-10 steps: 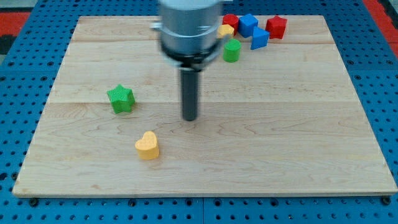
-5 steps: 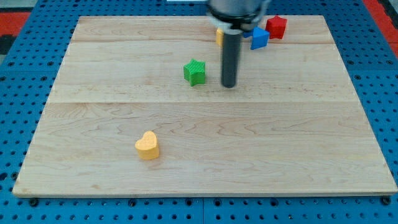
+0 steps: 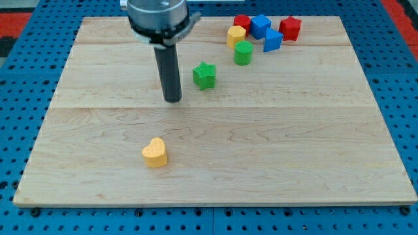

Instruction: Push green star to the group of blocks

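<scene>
The green star (image 3: pixel 204 75) lies on the wooden board (image 3: pixel 261 150), upper middle. My tip (image 3: pixel 172 100) rests on the board to the star's lower left, a short gap away, not touching it. The group of blocks sits at the view's top right: a green cylinder (image 3: pixel 243 53), a yellow block (image 3: pixel 236 35), a red block (image 3: pixel 242 21), a blue cube (image 3: pixel 260 26), a blue block (image 3: pixel 272 40) and a red star (image 3: pixel 290 29). The green cylinder is the nearest of them to the star.
A yellow heart (image 3: pixel 155 153) lies alone at the lower left of the board. The board sits on a blue pegboard surface (image 3: pixel 19 98).
The green star went from the left of the board to the upper middle, then stayed. My tip moved from the star's right to its lower left.
</scene>
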